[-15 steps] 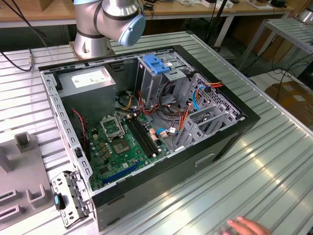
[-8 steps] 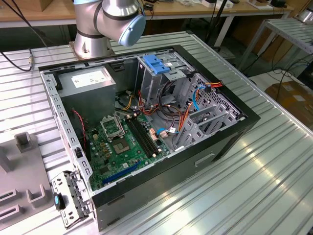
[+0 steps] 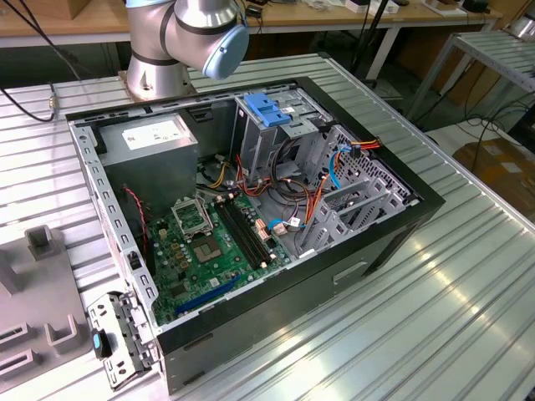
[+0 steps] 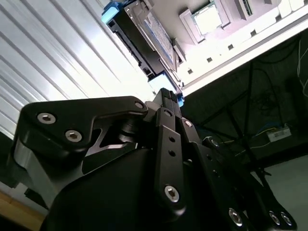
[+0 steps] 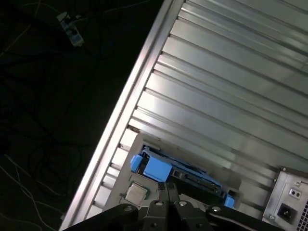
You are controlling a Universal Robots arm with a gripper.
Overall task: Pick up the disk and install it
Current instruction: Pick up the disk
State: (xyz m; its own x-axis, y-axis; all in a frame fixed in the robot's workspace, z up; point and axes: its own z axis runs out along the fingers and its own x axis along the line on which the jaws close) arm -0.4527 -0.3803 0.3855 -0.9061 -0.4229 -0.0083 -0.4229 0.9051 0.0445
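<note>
Gripper (image 4: 166,96) fingers look pressed together in both wrist views, pinching nothing, their tips close to the rectangular silver hard disk (image 4: 156,33) with blue plastic side rails. Whether the tips touch the near rail I cannot tell. The disk sits in a pale grey holder (image 4: 226,41) by the edge of the ribbed metal counter (image 5: 231,86), beside a square silver chip (image 5: 136,192).

From the exterior view's left, the open black computer case (image 3: 401,225) holds a grey power supply box (image 3: 150,146), a green motherboard (image 3: 196,251) and an upright metal cage with a blue plastic handle (image 3: 266,109). The silver arm (image 3: 188,33) stands behind the case.
</note>
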